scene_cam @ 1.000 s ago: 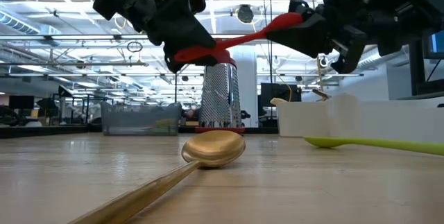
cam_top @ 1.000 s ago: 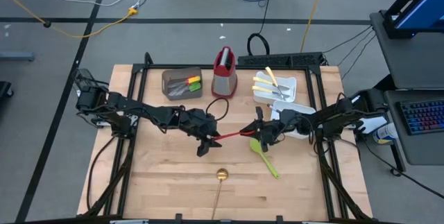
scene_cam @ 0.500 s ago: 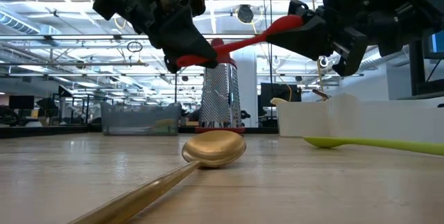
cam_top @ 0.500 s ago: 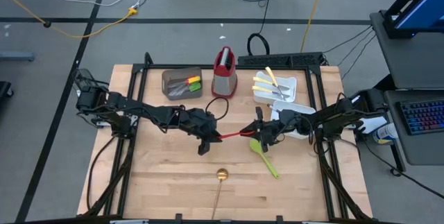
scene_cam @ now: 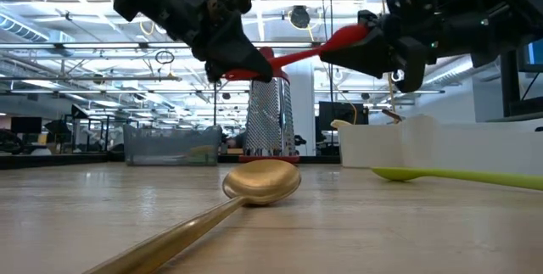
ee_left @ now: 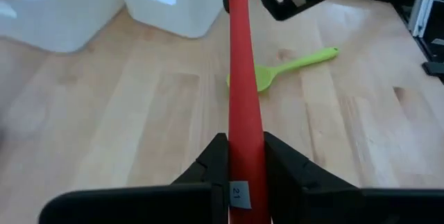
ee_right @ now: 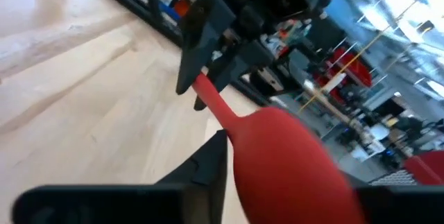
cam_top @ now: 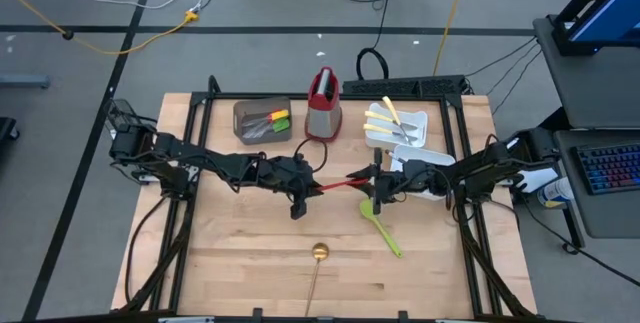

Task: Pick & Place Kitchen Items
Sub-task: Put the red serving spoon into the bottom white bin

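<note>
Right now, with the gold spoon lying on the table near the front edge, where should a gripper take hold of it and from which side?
Grip the gold spoon on its long thin handle, just behind the bowl, coming straight down from above. It lies flat on the bare table, bowl pointing toward the arms, handle running to the front edge. Set the fingers across the handle; the rounded bowl would likely slip.

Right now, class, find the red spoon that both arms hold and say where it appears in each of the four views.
High view: red spoon at table centre, between both grippers.
Low view: upper middle, held in the air above the gold spoon.
Left wrist view: centre, handle running up the picture.
Right wrist view: lower right, bowl nearest.
Shared landmark: green spatula, lying on the table nearby.
</note>
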You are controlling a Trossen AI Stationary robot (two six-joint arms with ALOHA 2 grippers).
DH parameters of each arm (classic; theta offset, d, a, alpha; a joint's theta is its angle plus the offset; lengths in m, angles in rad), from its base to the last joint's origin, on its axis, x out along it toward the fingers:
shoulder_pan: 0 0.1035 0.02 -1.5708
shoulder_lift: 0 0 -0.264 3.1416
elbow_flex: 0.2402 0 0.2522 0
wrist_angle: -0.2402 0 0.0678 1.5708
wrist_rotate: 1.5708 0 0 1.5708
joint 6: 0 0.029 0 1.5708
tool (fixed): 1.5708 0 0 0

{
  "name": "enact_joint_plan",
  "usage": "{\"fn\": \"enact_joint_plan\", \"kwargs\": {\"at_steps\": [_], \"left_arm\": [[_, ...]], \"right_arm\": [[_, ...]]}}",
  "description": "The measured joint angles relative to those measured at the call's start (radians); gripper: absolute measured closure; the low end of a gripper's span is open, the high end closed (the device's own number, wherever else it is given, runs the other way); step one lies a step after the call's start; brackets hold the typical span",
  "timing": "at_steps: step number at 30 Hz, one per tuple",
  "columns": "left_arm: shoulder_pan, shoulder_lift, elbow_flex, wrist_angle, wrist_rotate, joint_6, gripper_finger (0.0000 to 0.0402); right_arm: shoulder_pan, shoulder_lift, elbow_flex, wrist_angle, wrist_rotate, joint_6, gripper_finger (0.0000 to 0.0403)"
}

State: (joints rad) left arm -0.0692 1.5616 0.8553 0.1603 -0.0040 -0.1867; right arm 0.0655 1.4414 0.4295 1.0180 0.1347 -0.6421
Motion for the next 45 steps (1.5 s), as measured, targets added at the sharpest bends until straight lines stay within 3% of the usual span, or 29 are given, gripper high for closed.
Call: {"fn": "enact_joint_plan", "kwargs": {"at_steps": [6,12,16,24,27,34,41,45], "left_arm": [[-0.025,0.0,0.003,-0.013,0.009,0.077,0.0356],[-0.042,0.0,0.003,0.018,-0.057,0.122,0.0364],[-0.049,0.0,0.003,0.084,-0.173,0.23,0.0366],[-0.051,0.0,0.006,0.301,-0.228,0.449,0.0366],[-0.042,0.0,0.036,0.312,-0.253,0.479,0.0367],[-0.02,0.009,0.114,0.301,-0.255,0.534,0.0367],[-0.01,0.025,0.183,0.253,-0.274,0.62,0.0367],[-0.007,0.024,0.184,0.21,-0.408,0.613,0.0367]], "right_arm": [[0.034,-0.022,-0.065,0.095,0.028,-0.041,0.0261],[0.092,-0.122,-0.201,0.231,0.178,-0.028,0.0222],[0.119,-0.2,-0.294,0.398,0.18,0.071,0.0214],[0.128,-0.286,-0.397,0.5,0.178,0.345,0.0217],[0.128,-0.285,-0.397,0.496,0.144,0.414,0.0217],[0.129,-0.245,-0.322,0.414,-0.051,0.523,0.022],[0.134,-0.039,-0.136,0.406,-0.058,0.591,0.0234],[0.147,0.061,-0.055,0.409,-0.06,0.604,0.0241]]}}
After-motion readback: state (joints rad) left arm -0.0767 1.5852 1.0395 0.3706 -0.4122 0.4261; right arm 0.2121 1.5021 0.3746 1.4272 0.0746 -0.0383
